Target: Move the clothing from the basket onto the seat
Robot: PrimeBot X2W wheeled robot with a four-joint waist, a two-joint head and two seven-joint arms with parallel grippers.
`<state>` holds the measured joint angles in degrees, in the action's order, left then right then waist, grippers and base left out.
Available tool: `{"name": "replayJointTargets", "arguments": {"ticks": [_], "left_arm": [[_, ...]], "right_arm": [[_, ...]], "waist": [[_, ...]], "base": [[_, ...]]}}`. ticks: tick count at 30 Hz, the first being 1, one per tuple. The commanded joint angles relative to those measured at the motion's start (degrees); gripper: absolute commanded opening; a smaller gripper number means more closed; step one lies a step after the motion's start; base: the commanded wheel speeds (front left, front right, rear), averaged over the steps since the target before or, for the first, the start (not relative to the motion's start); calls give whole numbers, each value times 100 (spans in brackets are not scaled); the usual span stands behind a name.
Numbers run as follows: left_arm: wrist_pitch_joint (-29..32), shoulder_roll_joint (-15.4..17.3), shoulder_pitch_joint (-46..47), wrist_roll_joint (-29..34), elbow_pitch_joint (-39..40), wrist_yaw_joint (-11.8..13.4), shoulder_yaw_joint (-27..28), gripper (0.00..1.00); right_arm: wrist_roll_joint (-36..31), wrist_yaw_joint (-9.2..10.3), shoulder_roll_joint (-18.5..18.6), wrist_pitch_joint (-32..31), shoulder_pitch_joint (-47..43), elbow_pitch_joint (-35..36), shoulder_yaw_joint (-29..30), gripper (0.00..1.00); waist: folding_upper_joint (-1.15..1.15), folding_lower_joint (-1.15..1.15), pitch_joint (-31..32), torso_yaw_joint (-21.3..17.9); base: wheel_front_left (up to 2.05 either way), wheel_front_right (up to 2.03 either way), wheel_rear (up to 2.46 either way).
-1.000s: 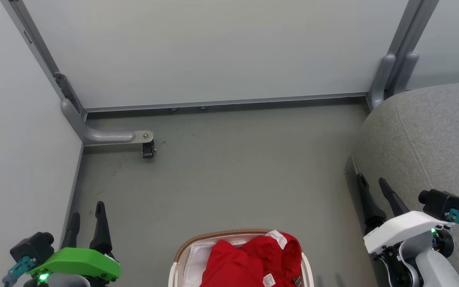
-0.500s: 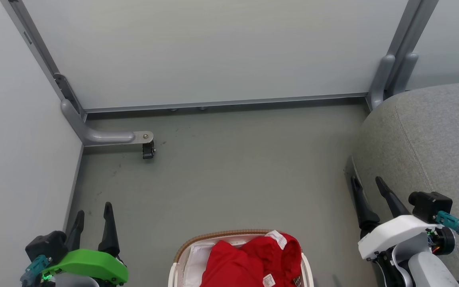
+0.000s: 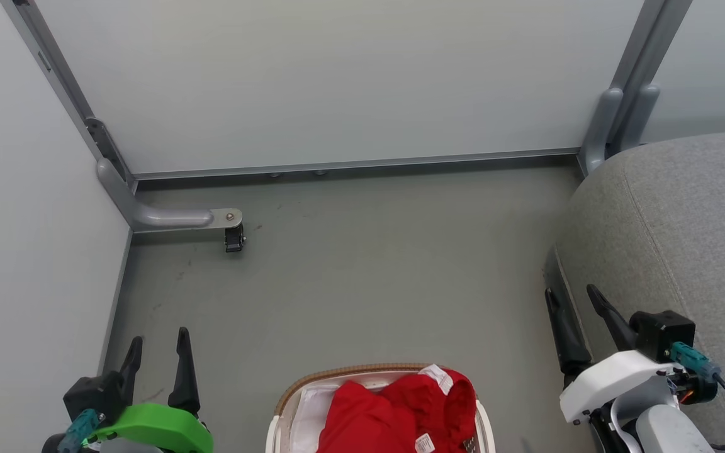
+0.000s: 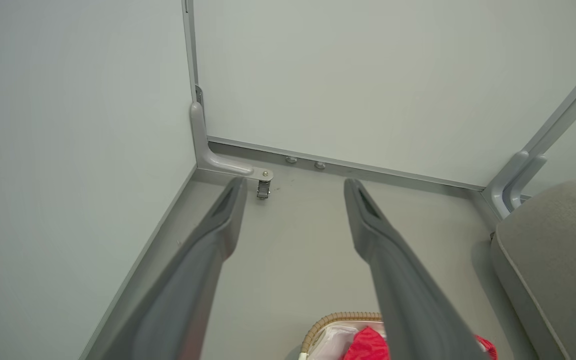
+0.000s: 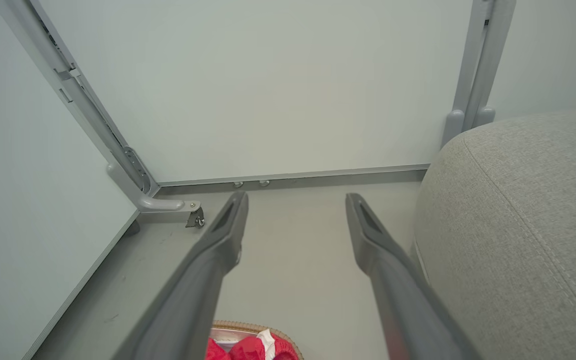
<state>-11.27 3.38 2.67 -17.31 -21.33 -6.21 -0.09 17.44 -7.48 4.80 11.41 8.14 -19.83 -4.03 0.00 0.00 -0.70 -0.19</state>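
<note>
The left gripper (image 3: 160, 336) is hovering left of the basket (image 3: 284, 396), fingers spread wide and empty. The right gripper (image 3: 570, 290) is hovering right of the basket, likewise spread and empty. The clothing (image 3: 394, 409) is lying heaped inside the basket. The seat (image 3: 683, 220) is standing beyond the basket's right side, and a caster (image 3: 234, 238) is sitting farther beyond its left.

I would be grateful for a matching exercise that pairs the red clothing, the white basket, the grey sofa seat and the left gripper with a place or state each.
Things:
1. bright red soft clothing
2. oval white plastic basket with a brown woven rim
3. large grey fabric seat
4. left gripper

Places or states:
A. open, holding nothing
B. at the right of the head view
C. piled up, not yet moved
D. holds garments, at the bottom middle of the head view

Pairs: 1-C, 2-D, 3-B, 4-A
</note>
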Motion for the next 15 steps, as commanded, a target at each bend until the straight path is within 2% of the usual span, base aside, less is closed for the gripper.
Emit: {"name": "replayJointTargets", "arguments": {"ticks": [1,15], "left_arm": [[-66,7,-72,145,44,-6,-5,100],[-221,-38,-84,678,264,-58,107,100]], "right_arm": [[-158,-1,14,54,-29,-10,3,100],[-771,-2,-64,208,-2,-25,295,100]], "waist": [[0,0,3,-1],[0,0,5,-19]], "base": [[0,0,0],[0,0,0]]}}
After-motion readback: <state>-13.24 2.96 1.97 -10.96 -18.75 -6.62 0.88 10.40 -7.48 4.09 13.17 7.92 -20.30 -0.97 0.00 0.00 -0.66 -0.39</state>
